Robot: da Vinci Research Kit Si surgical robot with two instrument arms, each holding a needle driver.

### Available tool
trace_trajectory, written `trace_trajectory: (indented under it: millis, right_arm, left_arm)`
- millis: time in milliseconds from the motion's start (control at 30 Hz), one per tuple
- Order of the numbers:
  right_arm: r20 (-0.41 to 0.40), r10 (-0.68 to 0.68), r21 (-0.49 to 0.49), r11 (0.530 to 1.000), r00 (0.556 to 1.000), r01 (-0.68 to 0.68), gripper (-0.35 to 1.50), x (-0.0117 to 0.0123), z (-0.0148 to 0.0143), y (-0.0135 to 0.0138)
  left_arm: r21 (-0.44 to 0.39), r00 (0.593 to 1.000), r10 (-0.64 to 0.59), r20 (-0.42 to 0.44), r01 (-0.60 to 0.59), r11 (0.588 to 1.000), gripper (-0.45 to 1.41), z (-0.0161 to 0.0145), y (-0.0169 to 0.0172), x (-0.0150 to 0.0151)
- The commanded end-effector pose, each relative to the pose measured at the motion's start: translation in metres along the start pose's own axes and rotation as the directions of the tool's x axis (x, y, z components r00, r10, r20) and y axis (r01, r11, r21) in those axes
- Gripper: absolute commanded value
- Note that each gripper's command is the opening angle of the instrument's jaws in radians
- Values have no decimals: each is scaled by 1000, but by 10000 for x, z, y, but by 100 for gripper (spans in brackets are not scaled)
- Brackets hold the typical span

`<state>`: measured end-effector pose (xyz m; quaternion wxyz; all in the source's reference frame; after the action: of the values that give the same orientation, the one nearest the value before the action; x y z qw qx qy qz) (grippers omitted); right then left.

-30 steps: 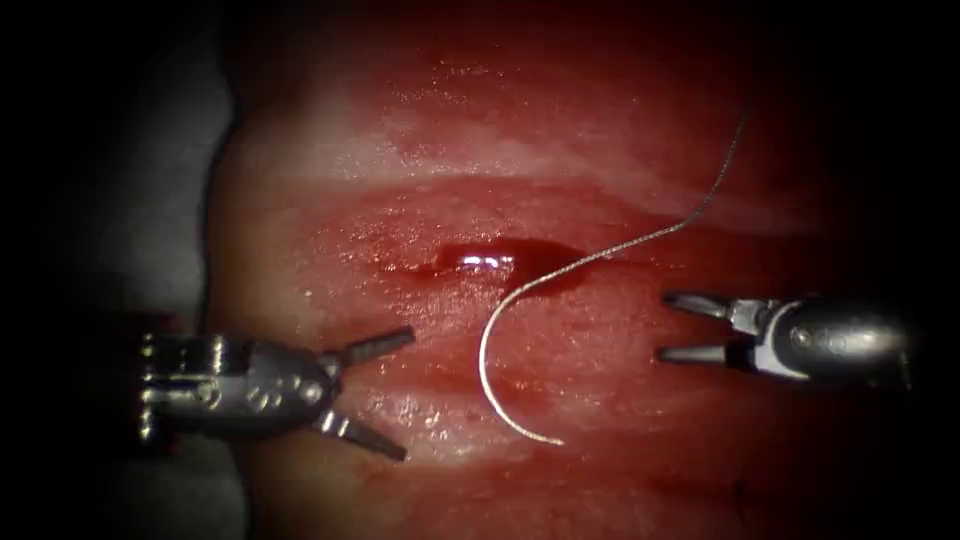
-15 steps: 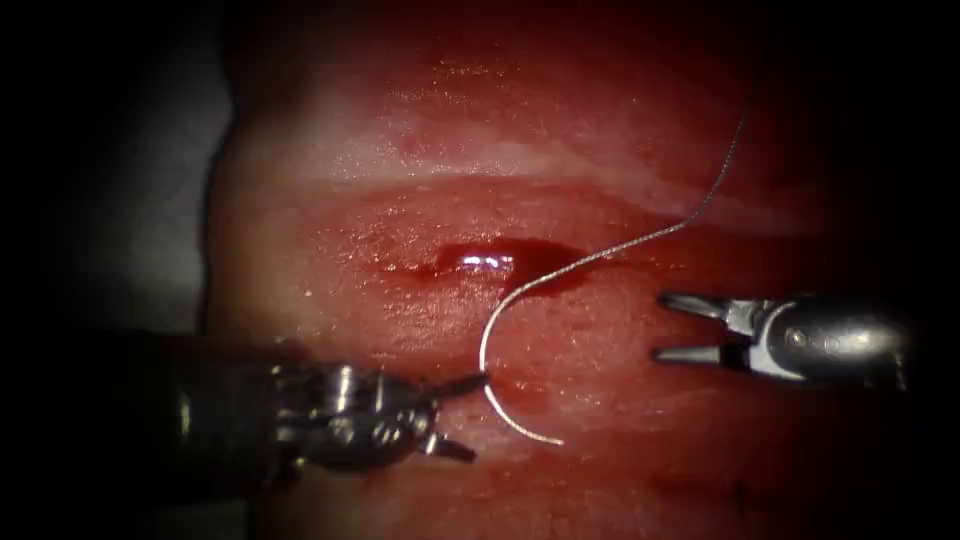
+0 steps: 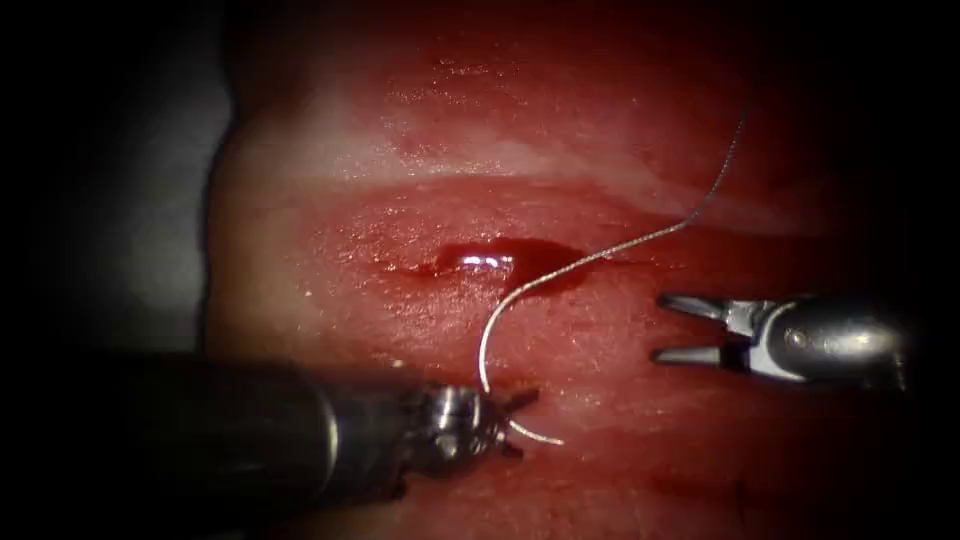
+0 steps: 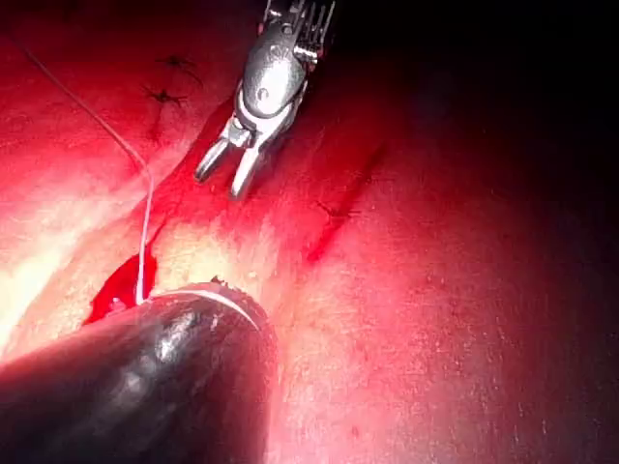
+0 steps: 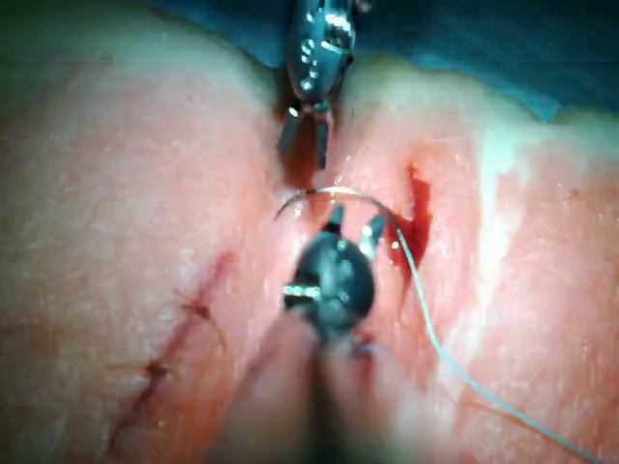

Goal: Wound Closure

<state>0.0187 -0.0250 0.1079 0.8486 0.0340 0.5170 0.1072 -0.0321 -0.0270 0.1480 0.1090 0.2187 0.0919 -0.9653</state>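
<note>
Two tools are in view, and neither holds anything. The needle (image 3: 483, 350) lies loose on the tissue (image 3: 400, 200), not in it. It curves from the cut (image 3: 500, 262) toward the camera, and its thread (image 3: 640, 240) trails away past the cut's right end.

In the endoscope view my left tool (image 3: 512, 420) has narrowly parted jaws astride the needle's far curve from the cut. My right tool (image 3: 662, 328) stands wide open, well right of the cut.

In the left wrist view my own shaft (image 4: 145, 387) hides those left jaws, and a length of thread (image 4: 232, 302) shows above it. The right wrist view shows the left tool (image 5: 305, 145) parted beyond the needle (image 5: 329, 193).

Red fluid (image 3: 540, 255) pools in the cut. Dark marks (image 4: 164, 95) sit on the tissue beyond it.
</note>
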Motion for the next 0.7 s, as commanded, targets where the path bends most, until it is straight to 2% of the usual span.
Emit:
trace_trajectory:
  millis: [33, 700]
  right_arm:
    - [0, 3, 5, 1000, 1000, -3, 33, -4, 6, -9]
    - [0, 3, 4, 1000, 1000, -3, 33, -4, 6, -9]
  left_arm:
    - [-13, 1000, 1, 1, -1, 1000, 47, 15, 9, 4]
    - [-20, 998, 29, 55, -28, 999, 43, 88, 27, -20]
